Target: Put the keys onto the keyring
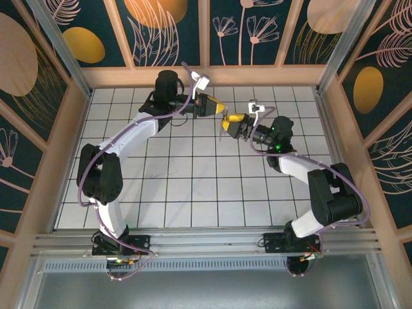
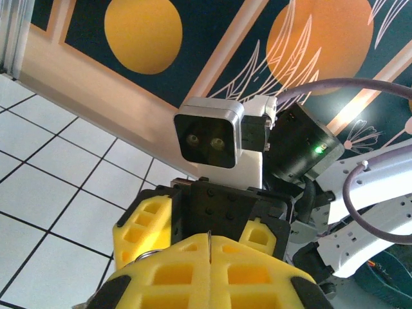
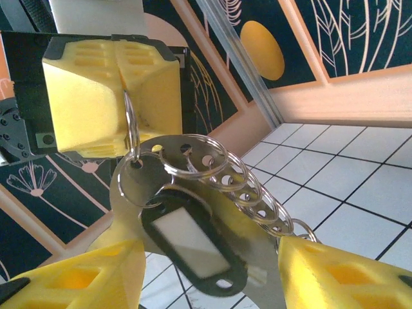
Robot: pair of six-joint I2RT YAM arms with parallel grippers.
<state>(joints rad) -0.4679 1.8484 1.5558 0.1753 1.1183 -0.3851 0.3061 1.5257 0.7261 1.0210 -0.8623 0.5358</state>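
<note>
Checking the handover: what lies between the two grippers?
In the right wrist view: the left gripper's ring, a metal plate and a black tag.

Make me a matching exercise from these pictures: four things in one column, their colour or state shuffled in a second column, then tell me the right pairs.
Things:
1. left pincer
2. right pincer
3. tag
4. table

Colour or state:
A. white tiles with dark grid lines
B. black frame, pale insert
C. shut on a thin wire ring
D. fingers on either side of the silvery keyring

Pairs: 1-C, 2-D, 3-B, 4-A
</note>
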